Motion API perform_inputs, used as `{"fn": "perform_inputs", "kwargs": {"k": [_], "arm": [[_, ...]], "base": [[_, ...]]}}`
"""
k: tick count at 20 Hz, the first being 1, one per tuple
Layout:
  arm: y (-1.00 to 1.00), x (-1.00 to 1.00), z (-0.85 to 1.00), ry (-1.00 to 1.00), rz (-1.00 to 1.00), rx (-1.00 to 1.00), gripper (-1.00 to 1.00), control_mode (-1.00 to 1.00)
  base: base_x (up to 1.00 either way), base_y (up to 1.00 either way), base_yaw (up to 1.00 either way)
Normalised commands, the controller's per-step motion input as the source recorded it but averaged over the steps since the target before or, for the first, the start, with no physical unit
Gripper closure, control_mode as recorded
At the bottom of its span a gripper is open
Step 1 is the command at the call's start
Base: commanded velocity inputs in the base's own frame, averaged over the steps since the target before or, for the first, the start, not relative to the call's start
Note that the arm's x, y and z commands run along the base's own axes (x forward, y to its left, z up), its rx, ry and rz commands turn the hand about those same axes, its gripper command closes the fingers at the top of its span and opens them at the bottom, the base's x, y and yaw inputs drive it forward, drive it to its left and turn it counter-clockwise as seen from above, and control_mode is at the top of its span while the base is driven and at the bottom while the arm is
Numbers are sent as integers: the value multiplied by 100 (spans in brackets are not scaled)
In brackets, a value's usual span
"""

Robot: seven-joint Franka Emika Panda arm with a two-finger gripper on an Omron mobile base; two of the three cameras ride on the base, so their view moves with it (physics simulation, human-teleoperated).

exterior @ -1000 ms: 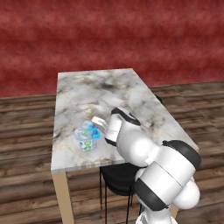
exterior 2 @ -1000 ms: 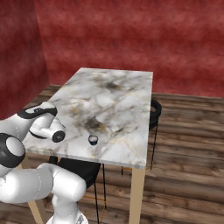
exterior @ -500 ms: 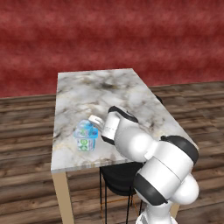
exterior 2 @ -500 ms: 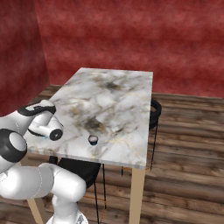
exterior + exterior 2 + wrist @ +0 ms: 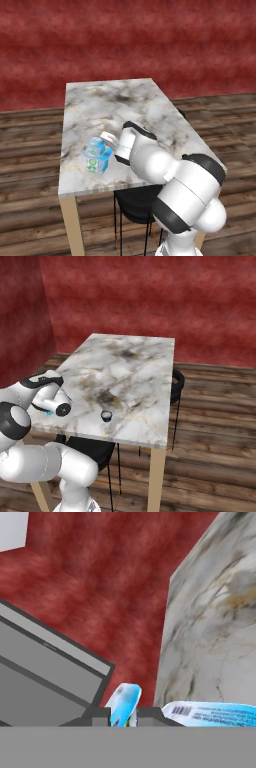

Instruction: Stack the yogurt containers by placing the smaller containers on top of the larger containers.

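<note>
Tool [image 5: 123, 716] clenched on one small light-blue tub [image 5: 124, 704], one big blue-topped tub [image 5: 97, 155], one tiny dark cup [image 5: 106, 415]

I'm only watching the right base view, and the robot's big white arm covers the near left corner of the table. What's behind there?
Observer: In the left base view, a squarish tub with a blue top stands on the marble table, close to its near edge. The end of the arm sits right beside it.
Operator: Is the robot holding anything, or just pointing at it?
Observer: Holding, it seems. In the hand view the jaws are shut with a small light-blue tub pinched between them.
Operator: Is that already on the big tub?
Observer: I can't tell. The left base view does not show it resting on the blue top.
</note>
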Motion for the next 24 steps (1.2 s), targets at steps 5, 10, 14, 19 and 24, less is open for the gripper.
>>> {"fn": "perform_inputs", "kwargs": {"k": [5, 10, 14, 19, 24], "arm": [[0, -1, -20, 0, 0, 0, 100, -100], [0, -2, -24, 0, 0, 0, -100, -100], [0, -3, -26, 0, 0, 0, -100, -100], [0, 0, -16, 0, 0, 0, -100, -100], [0, 3, 0, 0, 0, 0, -100, -100]], "base": [[0, 0, 0], [0, 0, 0], [0, 0, 0], [0, 0, 0], [0, 0, 0]]}}
